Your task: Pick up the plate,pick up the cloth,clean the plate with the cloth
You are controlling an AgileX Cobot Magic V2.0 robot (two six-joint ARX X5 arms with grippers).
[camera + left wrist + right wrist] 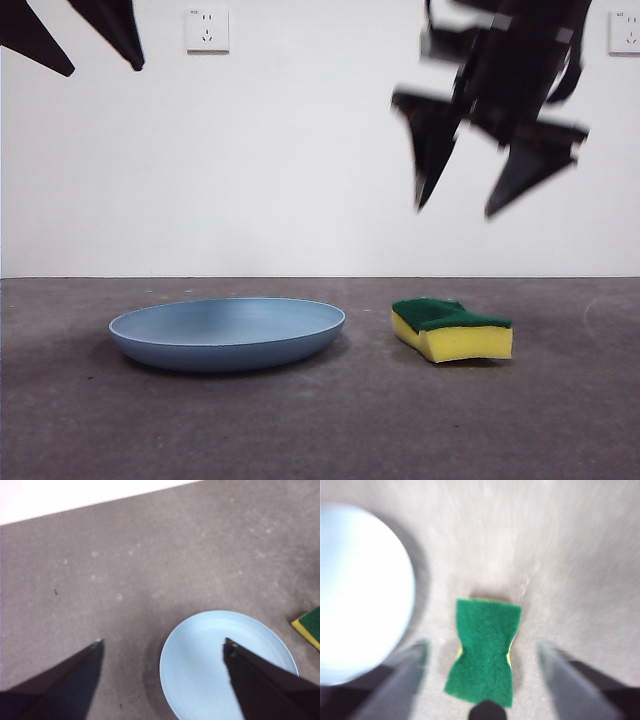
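Plate [228,333] and sponge "cloth" [452,329] lay apart on counter [320,420]. Right claw [482,680] hung wide open, empty, above sponge: soft, light; prob. pinch across foam sides. Left claw [162,650] open over plate: stiff, slick; grab rim.

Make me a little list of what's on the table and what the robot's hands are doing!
Plate: large round light-blue plastic plate, flat on the grey table
Sponge: yellow foam sponge with green scouring top, beside the plate, not touching
Right hand: open, in the air above the sponge
Left hand: open, above the plate
Held: nothing
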